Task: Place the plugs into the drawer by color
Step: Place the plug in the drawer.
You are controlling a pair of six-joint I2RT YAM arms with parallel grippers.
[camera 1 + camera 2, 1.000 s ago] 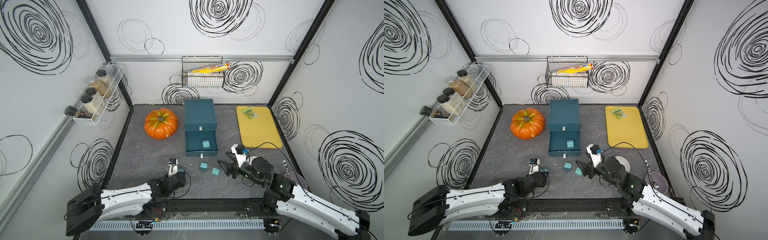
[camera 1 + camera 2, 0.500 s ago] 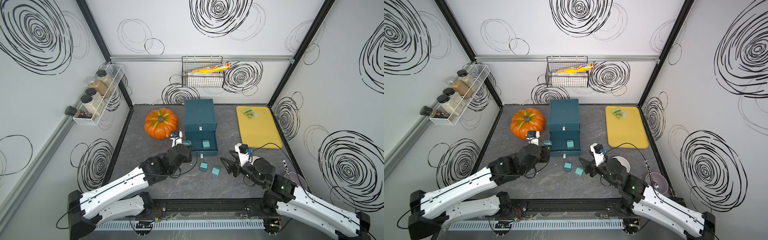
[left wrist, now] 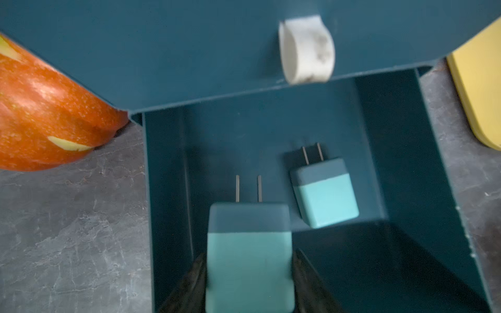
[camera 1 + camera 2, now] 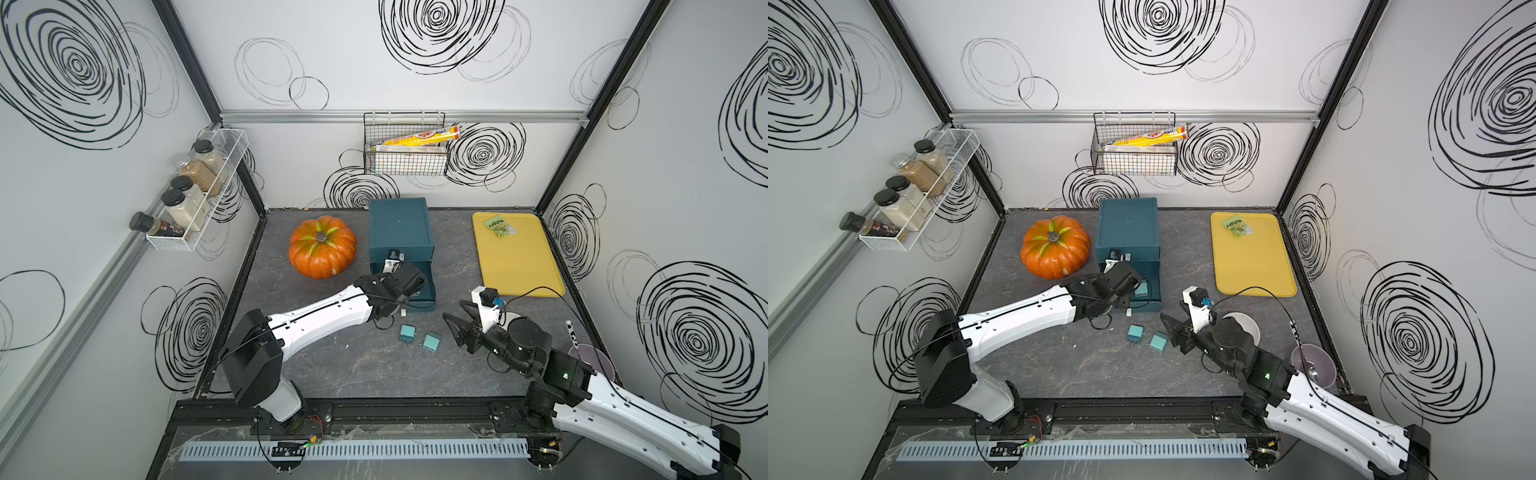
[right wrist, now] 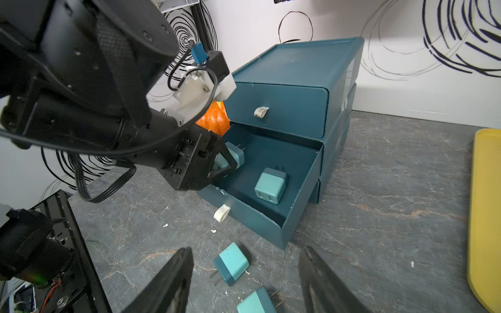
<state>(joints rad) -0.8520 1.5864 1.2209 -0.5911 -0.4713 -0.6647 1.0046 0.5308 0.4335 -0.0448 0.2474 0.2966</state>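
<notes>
Plug (image 3: 248, 244) in L gripper (image 3: 249, 273), near drawer (image 3: 165, 189) wall.

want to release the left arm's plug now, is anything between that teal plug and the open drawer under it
Nothing visible does. The left gripper holds the teal plug over the open drawer, above bare floor; the second teal plug inside lies beside it, apart.

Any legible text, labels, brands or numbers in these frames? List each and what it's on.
Nothing reads cleanly.
Long yellow box in the wire basket: printing, too small to read.
Green packet on the yellow tray: lettering, blurred.
Dark spice bottle: red label, unreadable.
Teal plugs and drawer: no markings visible.
</notes>
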